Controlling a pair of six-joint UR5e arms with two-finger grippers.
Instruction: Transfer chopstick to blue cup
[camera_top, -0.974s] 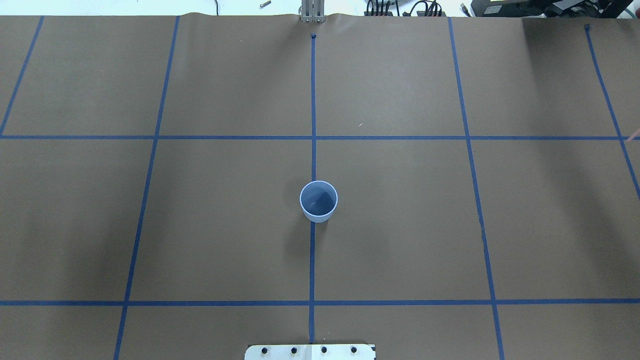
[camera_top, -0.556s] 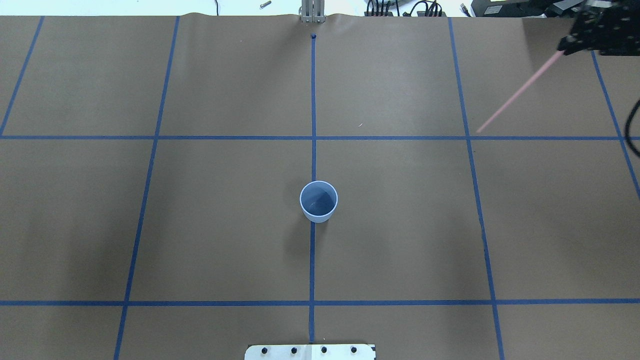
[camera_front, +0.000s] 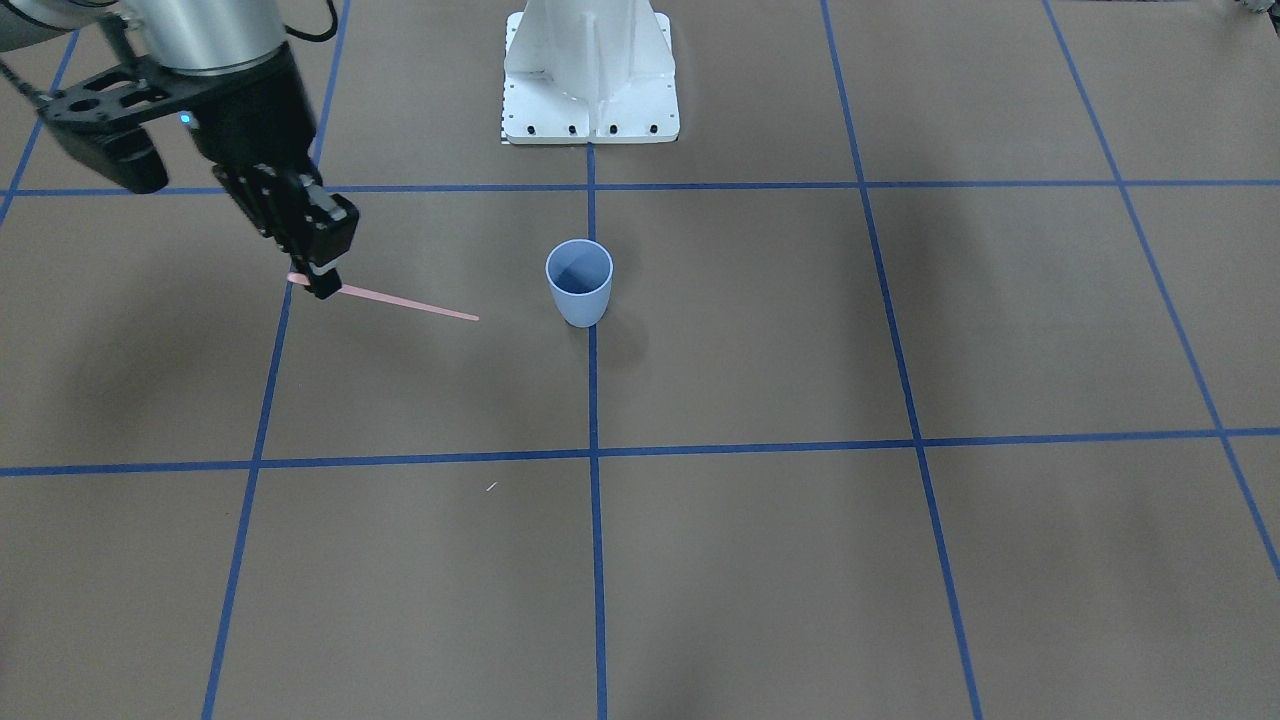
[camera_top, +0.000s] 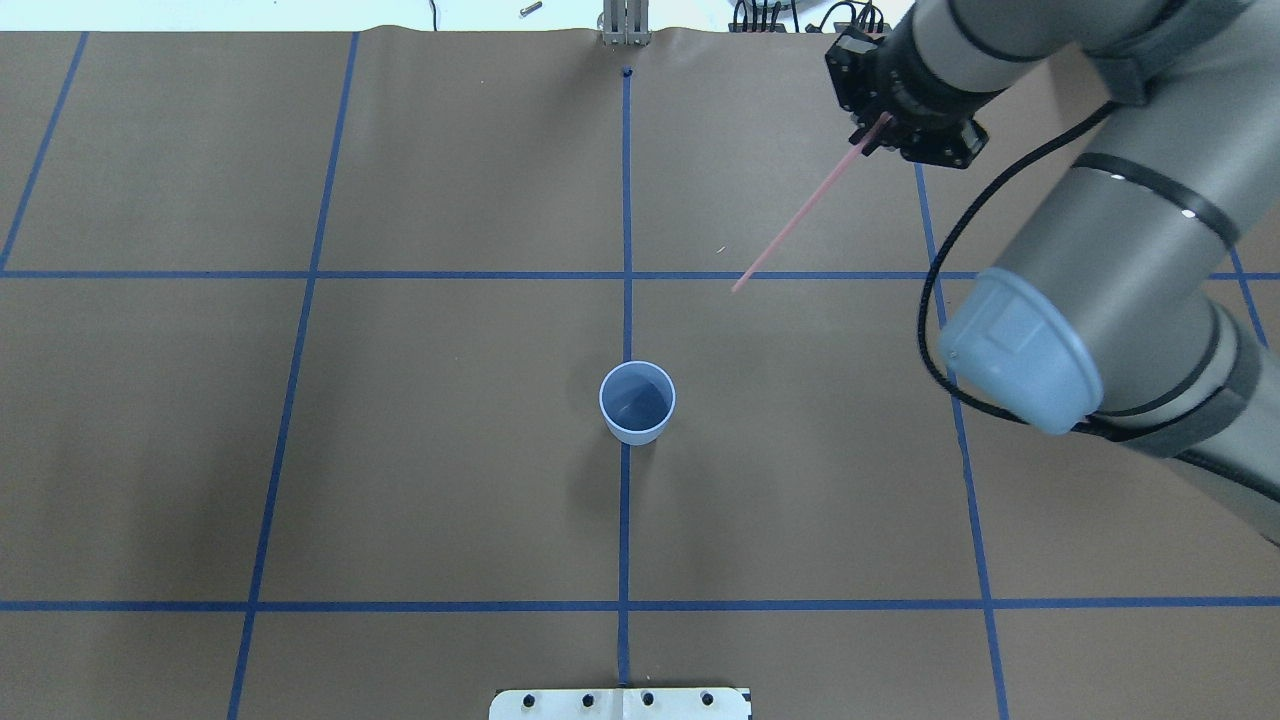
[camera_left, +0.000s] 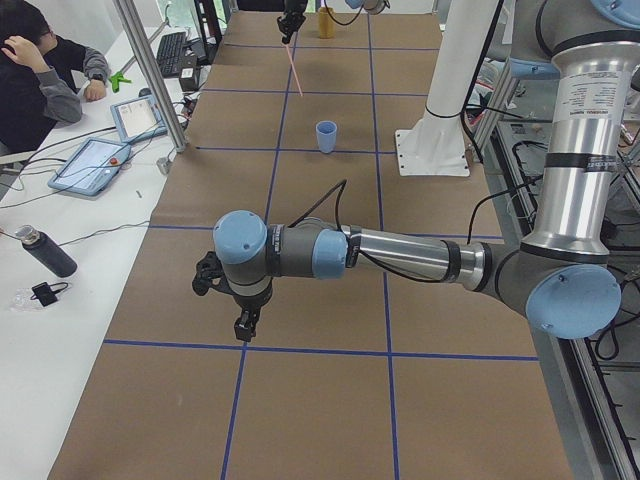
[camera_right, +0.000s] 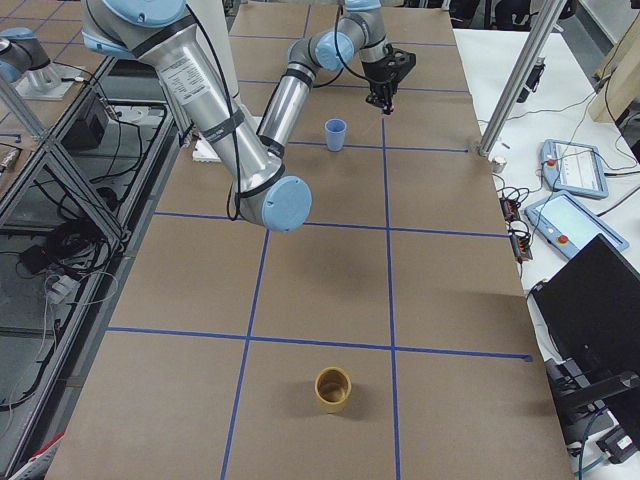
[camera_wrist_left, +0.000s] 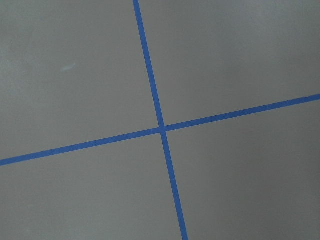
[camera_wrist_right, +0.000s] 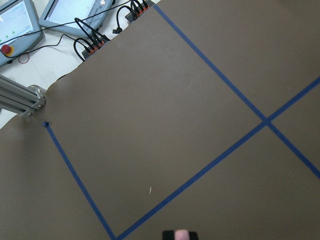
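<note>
The light-blue cup (camera_top: 637, 402) stands upright and empty on the middle tape line; it also shows in the front view (camera_front: 579, 282). My right gripper (camera_top: 880, 125) is shut on one end of a thin pale pink chopstick (camera_top: 800, 215). The stick slants down from the gripper toward the cup, held off the table. In the front view the gripper (camera_front: 320, 285) is left of the cup and the stick (camera_front: 400, 303) ends short of it. My left gripper (camera_left: 243, 325) shows only in the exterior left view, low over the table, far from the cup; I cannot tell its state.
A yellow-brown cup (camera_right: 333, 388) stands at the table's right end. The white robot base (camera_front: 590, 70) is behind the blue cup. An operator (camera_left: 40, 70) sits at a side table with tablets (camera_left: 95, 165). Blue tape lines grid the brown table.
My right arm has come into the overhead view from the right edge and carried the chopstick leftward toward the table's middle. The blue cup has not moved.
</note>
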